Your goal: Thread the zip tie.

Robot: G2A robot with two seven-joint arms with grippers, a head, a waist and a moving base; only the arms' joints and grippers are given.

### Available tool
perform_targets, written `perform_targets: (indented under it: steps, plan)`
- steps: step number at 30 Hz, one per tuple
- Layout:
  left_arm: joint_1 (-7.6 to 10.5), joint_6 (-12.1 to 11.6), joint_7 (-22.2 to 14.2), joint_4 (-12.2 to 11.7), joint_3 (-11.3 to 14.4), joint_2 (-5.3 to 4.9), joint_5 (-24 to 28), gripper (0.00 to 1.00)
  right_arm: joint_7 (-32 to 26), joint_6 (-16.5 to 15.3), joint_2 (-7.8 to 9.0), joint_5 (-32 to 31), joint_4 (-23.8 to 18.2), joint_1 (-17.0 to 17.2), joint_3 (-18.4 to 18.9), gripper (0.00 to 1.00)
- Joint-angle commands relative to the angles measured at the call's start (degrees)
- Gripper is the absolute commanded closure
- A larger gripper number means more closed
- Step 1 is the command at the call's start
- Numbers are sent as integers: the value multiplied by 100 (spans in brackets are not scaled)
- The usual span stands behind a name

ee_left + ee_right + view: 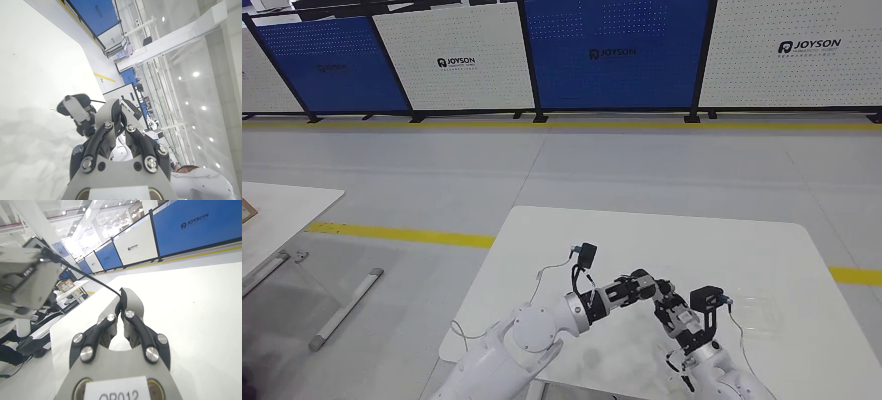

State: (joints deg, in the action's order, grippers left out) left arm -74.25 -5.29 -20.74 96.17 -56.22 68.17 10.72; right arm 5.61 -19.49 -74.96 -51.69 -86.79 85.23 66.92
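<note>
The zip tie [88, 276] is a thin black strap stretched between my two grippers above the white table [642, 240]. My right gripper [121, 294] is shut on one end of it. From there the strap runs to my left gripper [40, 250], which stands off to the side. In the left wrist view my left gripper [120, 107] is shut, and the zip tie [97, 101] reaches its fingers from the right gripper [83, 98] just behind. Seen from above, the left gripper [654, 290] and right gripper [670, 312] sit close together over the middle of the table.
A clear plastic tray [757, 310] lies on the table beside the right arm. The table's far half is bare white surface. Another white table [282, 210] stands apart on the left. Blue and white fence panels [612, 50] line the far floor.
</note>
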Motion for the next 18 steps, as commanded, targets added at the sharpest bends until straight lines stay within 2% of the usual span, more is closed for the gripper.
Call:
perform_targets:
  steps: [1,6,11,18]
  plan:
    - [47,-4,22,-98,-7,9,51,100,115,1,24,33,-91,89,111,0]
    - [109,3,68,-323,-109,15,230,100,386,1,100,116,-438,386,438,0]
    - [71,-29,66,-513,-261,1,412,100,888,1,189,298,-850,790,826,0]
    - [7,-37,7,-782,-394,-13,641,100,1710,1,370,1049,-1224,1368,1529,0]
